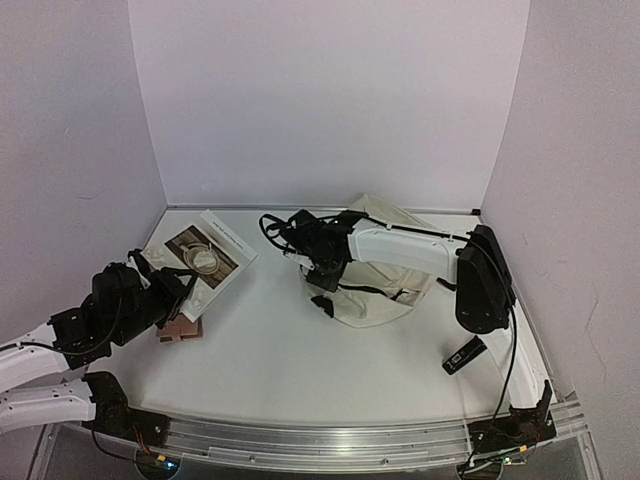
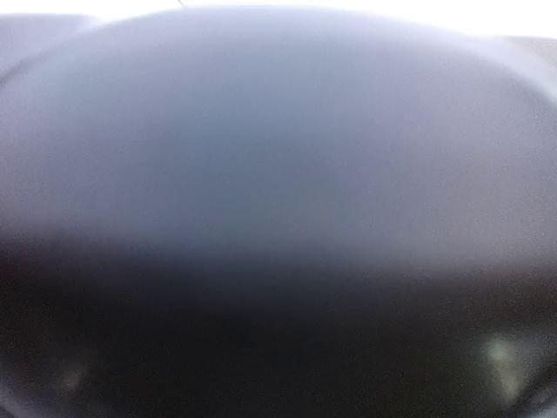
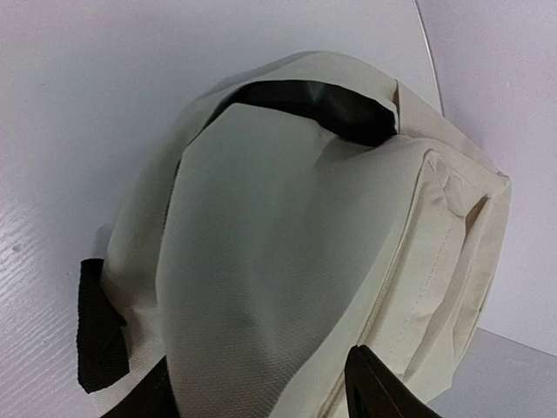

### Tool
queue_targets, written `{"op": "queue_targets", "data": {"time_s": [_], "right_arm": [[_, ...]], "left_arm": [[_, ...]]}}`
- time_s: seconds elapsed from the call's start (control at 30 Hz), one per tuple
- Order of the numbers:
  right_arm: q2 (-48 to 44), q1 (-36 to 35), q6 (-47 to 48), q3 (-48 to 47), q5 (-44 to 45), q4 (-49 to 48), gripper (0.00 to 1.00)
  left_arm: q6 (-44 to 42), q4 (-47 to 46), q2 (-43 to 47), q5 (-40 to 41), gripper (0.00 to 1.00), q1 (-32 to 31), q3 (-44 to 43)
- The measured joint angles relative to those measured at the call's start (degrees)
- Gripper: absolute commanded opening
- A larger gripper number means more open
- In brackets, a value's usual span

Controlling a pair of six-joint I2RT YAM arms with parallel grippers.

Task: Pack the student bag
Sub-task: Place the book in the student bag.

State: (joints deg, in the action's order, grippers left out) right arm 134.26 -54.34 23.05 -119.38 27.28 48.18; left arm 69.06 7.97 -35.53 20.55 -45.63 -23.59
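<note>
The student bag (image 1: 385, 270) lies right of centre on the desk (image 1: 300, 350). The right gripper (image 1: 322, 288) sits at the bag's left edge, jaws either side of the fabric; I cannot tell whether they pinch it. At lower left, the left gripper (image 1: 168, 290) has its jaws hidden, so I cannot tell their state.

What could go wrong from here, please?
The bag sags, its opening only a narrow dark slit, so the book may catch on the rim. The left wrist view is blurred out, so how the left gripper holds the book cannot be checked. The right gripper, open over loose fabric, might pinch the wrong layer.

Print on the book (image 1: 205, 262) cover is too small to read.
</note>
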Motion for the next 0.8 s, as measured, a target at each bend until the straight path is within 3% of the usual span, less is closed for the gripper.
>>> {"op": "queue_targets", "data": {"time_s": [0.2, 0.3, 0.33, 0.53, 0.8], "right_arm": [[0.0, 0.75, 0.95, -3.29, 1.39, 0.73, 0.31], [-0.01, 1.13, 1.21, -5.55, 1.76, 0.73, 0.05], [-0.06, 1.34, 1.3, -5.99, 1.69, 0.74, 0.0], [-2.23, 3.65, -0.73, -6.26, -3.82, 1.27, 0.0], [-8.4, 6.51, -3.94, -10.17, -12.11, 2.79, 0.0]], "left_arm": [[0.02, 0.11, 0.6, 0.21, 0.0, 0.0, 0.0], [0.03, 0.0, 0.45, 0.19, 0.0, 0.0, 0.07], [0.04, -0.12, 0.31, 0.13, 0.0, 0.0, 0.14], [-0.19, -4.7, -1.81, -2.71, 0.0, 0.08, 3.01], [-1.91, -18.84, -12.35, -14.11, 0.0, 0.11, 4.63]]}}
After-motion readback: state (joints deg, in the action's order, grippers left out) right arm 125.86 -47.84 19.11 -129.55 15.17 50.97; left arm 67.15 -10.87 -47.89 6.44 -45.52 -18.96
